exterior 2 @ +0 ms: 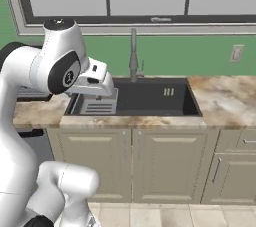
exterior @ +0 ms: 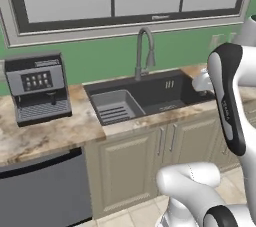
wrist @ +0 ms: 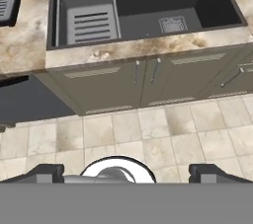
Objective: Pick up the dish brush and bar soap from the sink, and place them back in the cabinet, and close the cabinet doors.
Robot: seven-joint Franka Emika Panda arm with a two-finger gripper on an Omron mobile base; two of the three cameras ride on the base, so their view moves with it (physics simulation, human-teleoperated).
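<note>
Gripper (wrist: 126, 172) spread wide, holding nothing, tips low at 6 o'clock above the floor tiles (wrist: 148, 134). Sink (wrist: 143, 20) at 12 o'clock, tray insert (wrist: 89, 18) at its 9. Brush and soap can't be made out; arm (exterior 2: 60, 66) hides the sink's left end in the right base view.

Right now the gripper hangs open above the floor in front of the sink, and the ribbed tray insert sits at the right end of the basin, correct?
Not quite: the ribbed tray insert sits at the left end of the sink, as the hand view shows. The gripper is open above the floor.
</note>
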